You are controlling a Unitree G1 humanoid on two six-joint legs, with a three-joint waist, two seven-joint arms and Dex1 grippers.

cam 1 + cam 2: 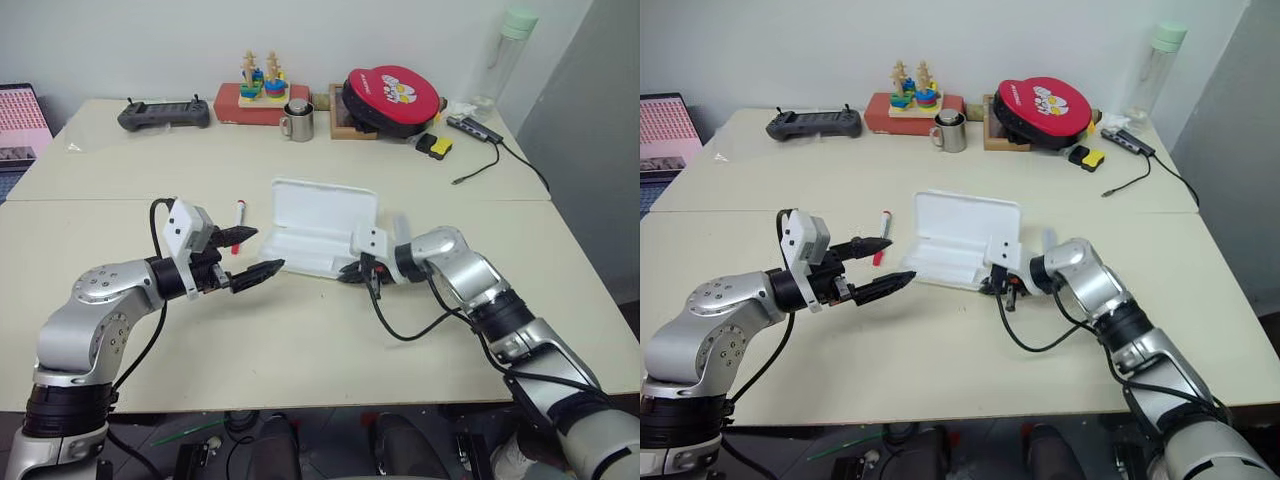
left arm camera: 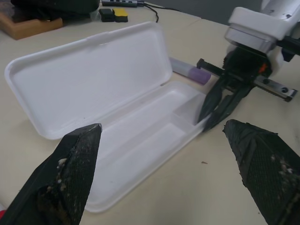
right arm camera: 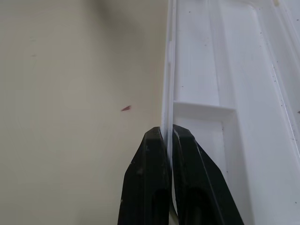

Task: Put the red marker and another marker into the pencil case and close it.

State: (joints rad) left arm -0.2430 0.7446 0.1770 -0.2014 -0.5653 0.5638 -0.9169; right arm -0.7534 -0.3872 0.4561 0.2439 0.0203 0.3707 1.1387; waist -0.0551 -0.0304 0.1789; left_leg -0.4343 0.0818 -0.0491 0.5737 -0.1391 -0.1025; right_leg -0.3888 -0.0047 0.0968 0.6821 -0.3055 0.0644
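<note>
The white pencil case (image 1: 322,207) lies open in the middle of the table, its lid raised behind the shallow, empty tray (image 2: 140,154). My right gripper (image 3: 165,133) is shut on the tray's near rim at the case's right end, and it also appears as the right gripper (image 1: 346,272). The left gripper (image 1: 264,250) stands open just off the case's left end, holding nothing. Beside that gripper, left of the case, the red marker (image 1: 239,213) rests on the table. The lavender marker (image 2: 190,71) lies on the table past the case's right end, behind my right gripper.
Along the table's far edge stand a black controller (image 1: 165,115), a red box with a stacking toy (image 1: 262,95), a metal mug (image 1: 297,120), a round red case (image 1: 392,98), a tall bottle (image 1: 510,50) and a cabled hub (image 1: 478,128). A screen (image 1: 20,125) is at far left.
</note>
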